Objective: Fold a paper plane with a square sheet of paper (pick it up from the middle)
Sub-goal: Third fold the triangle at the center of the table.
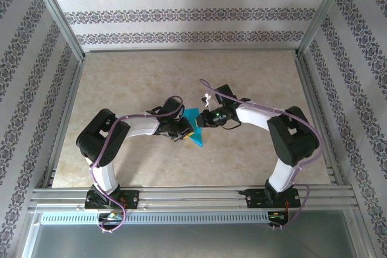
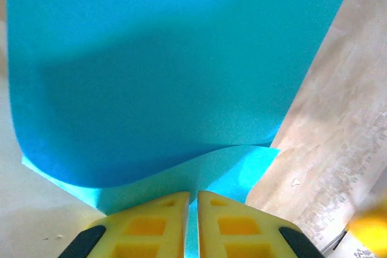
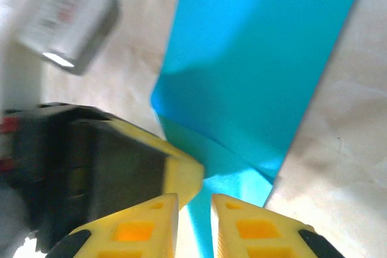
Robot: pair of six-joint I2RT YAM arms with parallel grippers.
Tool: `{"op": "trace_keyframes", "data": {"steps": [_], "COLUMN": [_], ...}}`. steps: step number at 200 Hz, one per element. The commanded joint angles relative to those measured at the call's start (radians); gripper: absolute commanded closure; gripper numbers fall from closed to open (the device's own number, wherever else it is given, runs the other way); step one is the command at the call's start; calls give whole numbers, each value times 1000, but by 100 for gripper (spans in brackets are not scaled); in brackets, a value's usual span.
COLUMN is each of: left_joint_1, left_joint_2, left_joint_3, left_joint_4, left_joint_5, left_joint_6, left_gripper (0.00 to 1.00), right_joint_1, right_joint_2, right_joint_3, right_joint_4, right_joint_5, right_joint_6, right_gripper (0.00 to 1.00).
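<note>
The teal-blue square sheet of paper [image 1: 195, 126] lies at the table's middle, bent over itself so one layer curves above another [image 2: 169, 77]. My left gripper [image 1: 184, 130] reaches it from the left. In the left wrist view that gripper [image 2: 191, 200] is shut on the sheet's near edge, with teal filling the thin slit between the jaws. My right gripper [image 1: 201, 122] comes from the right and meets the same sheet [image 3: 254, 58]. In the right wrist view this gripper [image 3: 195, 206] stands slightly open over the paper's corner, close beside a yellow finger [image 3: 181, 170] of the left gripper.
The beige table [image 1: 181, 83] is fenced by aluminium rails [image 1: 314, 119] and patterned walls on three sides. A metal rail [image 1: 193, 196] crosses the near edge by the arm bases. Both forearms crowd the centre.
</note>
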Motion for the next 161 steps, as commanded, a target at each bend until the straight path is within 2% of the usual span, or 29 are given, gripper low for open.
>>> {"op": "trace_keyframes", "data": {"steps": [1, 60, 161], "left_joint_1": [-10, -10, -9], "left_joint_2": [48, 49, 48], "left_joint_3": [-35, -33, -43], "left_joint_4": [-45, -49, -52], "left_joint_5": [-34, -37, -48], "left_joint_6": [-9, -9, -26], "left_gripper": [87, 87, 87], "right_joint_1": [-4, 91, 112], "right_joint_2": [-58, -44, 63], "right_joint_3": [-57, -107, -91], "right_joint_4": [-10, -12, -19], "right_joint_5": [-16, -42, -32], "right_joint_6": [45, 63, 33], "right_gripper": [79, 92, 95]}}
